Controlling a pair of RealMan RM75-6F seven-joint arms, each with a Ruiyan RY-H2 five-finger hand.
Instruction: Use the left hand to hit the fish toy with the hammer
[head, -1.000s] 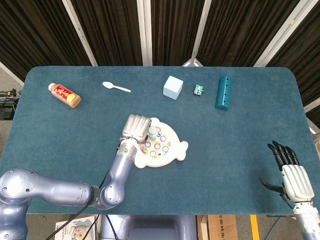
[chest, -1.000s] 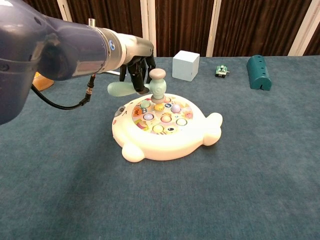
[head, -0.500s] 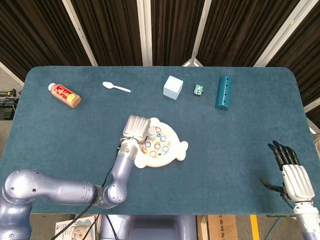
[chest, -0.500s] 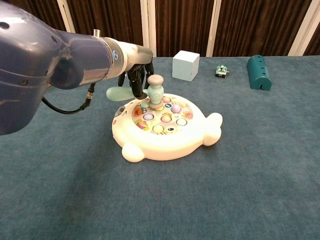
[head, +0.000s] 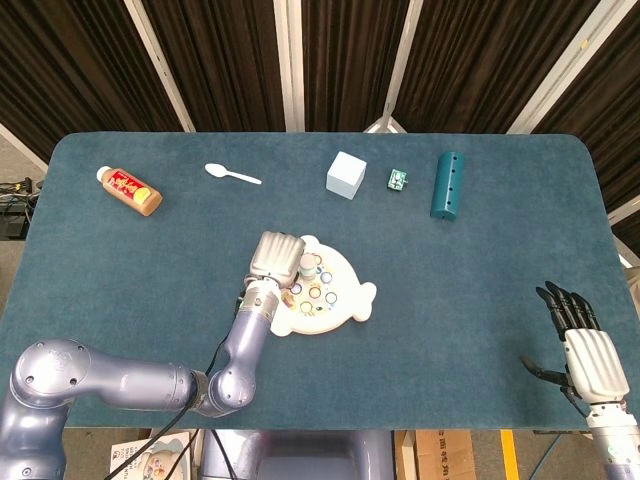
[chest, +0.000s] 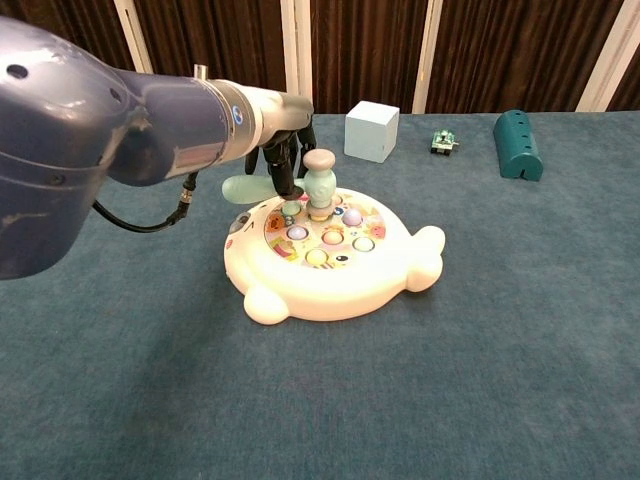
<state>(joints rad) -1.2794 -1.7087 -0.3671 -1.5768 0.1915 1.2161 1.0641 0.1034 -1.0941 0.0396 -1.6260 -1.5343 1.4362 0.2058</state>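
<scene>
The white fish toy (head: 345, 300) (chest: 395, 272) lies mid-table, its top dotted with several coloured buttons. My left hand (head: 276, 254) (chest: 281, 148) hovers over the toy's left side and grips the pale green hammer (chest: 318, 183) by its handle. The hammer head (head: 308, 266) stands upright with its lower face down on a button near the toy's back left. My right hand (head: 580, 338) rests at the table's front right edge, fingers spread, holding nothing; the chest view does not show it.
Along the far side lie a brown bottle (head: 130, 189), a white spoon (head: 232, 174), a pale blue cube (head: 346, 174) (chest: 371, 130), a small green toy (head: 399, 179) (chest: 444, 141) and a teal cylinder block (head: 447, 184) (chest: 519, 144).
The hammer head has shifted slightly right and come down onto a button on the toy; the left hand moved with it. The right hand stayed still.
</scene>
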